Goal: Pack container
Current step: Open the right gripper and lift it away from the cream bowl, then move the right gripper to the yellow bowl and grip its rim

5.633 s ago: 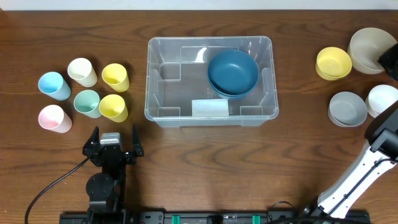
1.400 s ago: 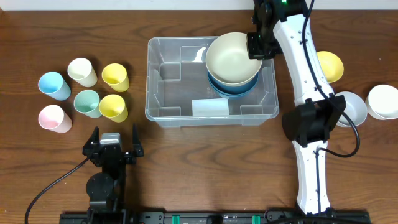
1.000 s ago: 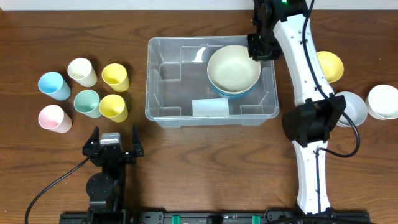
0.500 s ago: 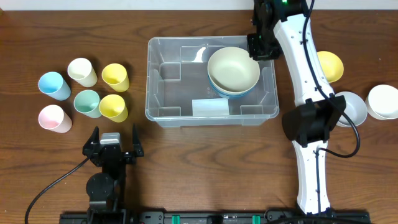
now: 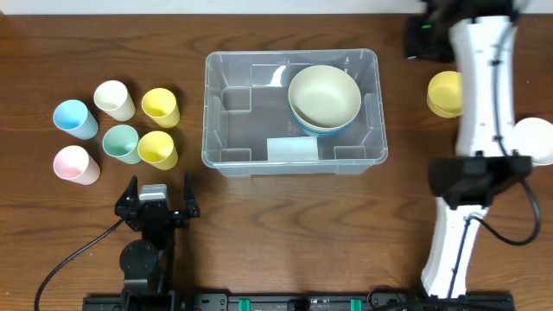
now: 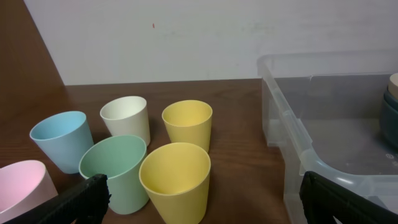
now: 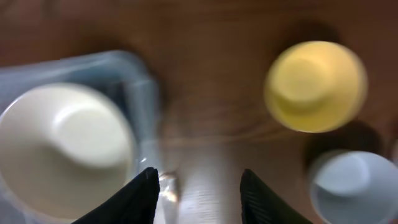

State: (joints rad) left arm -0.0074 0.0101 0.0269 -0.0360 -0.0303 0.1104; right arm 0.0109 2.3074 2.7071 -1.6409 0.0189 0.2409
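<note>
Near the far edge of the tabletop (image 5: 285, 225), about midway along it, the container (image 5: 206, 112) sits flat on the dark wood, its long sides parallel to that edge. A cream bowl (image 5: 324, 95) rests in its right half, nested on a blue bowl (image 5: 307, 130) (only a sliver of blue rim shows beneath). The bin's left half shows bare plastic floor and moulded ribs.

Toward the left edge, apart from the bin, six cups stand upright in a tight cluster. A blue cup (image 5: 74, 118), a cream cup (image 5: 114, 99) and the far yellow cup (image 5: 160, 107) form the far row. A pink cup (image 5: 75, 164), a green cup (image 5: 122, 142) and the near yellow cup (image 5: 157, 149) form the near row.

To the right of the bin, a yellow bowl (image 5: 443, 93) sits partly under the white right arm (image 5: 479, 104). A white bowl (image 5: 534, 138) lies at the right edge. The blurred right wrist view also shows a pale grey bowl (image 7: 348, 177) close to the yellow one.

The right gripper (image 5: 425, 39) hangs by the far edge, between the bin's far right corner and the yellow bowl, its jaws spread with nothing between them. The left gripper (image 5: 160, 183) sits by the near edge, left of centre, facing the cups, jaws wide and empty.
</note>
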